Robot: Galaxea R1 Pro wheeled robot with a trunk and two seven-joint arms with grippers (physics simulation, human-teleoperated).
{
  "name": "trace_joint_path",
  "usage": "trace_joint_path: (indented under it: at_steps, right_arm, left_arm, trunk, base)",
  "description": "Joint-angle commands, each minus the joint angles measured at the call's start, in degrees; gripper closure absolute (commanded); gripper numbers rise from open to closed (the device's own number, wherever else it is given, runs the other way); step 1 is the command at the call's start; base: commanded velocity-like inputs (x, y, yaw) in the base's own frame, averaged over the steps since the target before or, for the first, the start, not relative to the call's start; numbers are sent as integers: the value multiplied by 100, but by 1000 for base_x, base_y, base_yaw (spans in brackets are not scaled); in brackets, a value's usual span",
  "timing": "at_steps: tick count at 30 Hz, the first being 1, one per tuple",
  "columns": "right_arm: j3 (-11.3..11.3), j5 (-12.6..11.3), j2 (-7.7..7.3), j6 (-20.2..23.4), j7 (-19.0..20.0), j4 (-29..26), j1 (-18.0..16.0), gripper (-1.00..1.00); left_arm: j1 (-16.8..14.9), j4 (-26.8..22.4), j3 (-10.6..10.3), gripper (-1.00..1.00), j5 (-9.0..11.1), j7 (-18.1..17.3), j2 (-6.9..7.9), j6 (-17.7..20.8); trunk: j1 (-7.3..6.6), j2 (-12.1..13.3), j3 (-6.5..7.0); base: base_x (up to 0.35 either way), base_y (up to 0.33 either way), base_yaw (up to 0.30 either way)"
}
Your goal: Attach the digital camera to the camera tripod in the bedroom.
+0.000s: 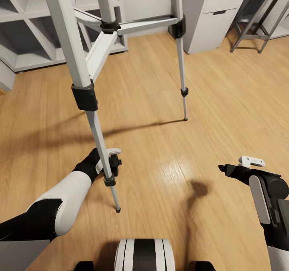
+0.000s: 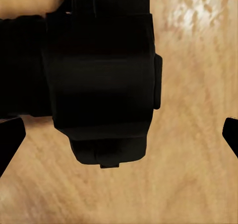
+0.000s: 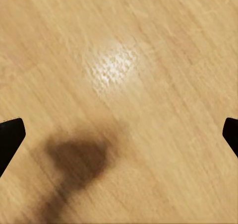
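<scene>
The digital camera is a chunky matte-black body seen close up over the plank floor, between the two dark fingertips of my left gripper. Those tips stand wide apart at either side of it, and the gripper holds it. In the head view my left gripper reaches low, just behind the near silver leg of the camera tripod. The tripod's head is out of view above. My right gripper hangs open over bare floor, its fingertips far apart with nothing between them.
Grey cube shelves stand at the back left. A white drawer unit and a metal-legged stand are at the back right. A second tripod leg ends ahead. My base shows below.
</scene>
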Motion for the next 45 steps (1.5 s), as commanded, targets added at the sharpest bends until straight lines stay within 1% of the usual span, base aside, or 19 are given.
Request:
trace_joint_path:
  at_steps: [1, 2, 21, 26, 45]
  right_arm:
    - [1, -60, -2, 20, -55, -5, -3, -100]
    - [1, -60, -2, 20, -55, -5, -3, -100]
    - [0, -60, -4, 20, -55, -5, -3, -100]
    - [0, -60, -6, 20, -55, -5, -3, -100]
    - [0, -60, -11, 20, -55, -5, -3, -100]
  left_arm:
    - [0, -9, 36, -100, 60, 52, -6, 21]
    - [0, -9, 36, -100, 60, 52, -6, 21]
    - [11, -9, 36, -100, 52, 82, -8, 12]
    - [11, -9, 36, -100, 52, 84, -7, 11]
    - [33, -9, 36, -100, 33, 103, -6, 2]
  trunk:
    - [1, -3, -26]
    - [4, -4, -48]
    - [4, -4, -48]
    - [17, -11, -159]
    - [17, -11, -159]
  base:
    - [0, 0, 0]
    - [0, 0, 0]
    - [0, 0, 0]
    - [0, 0, 0]
    - [0, 0, 0]
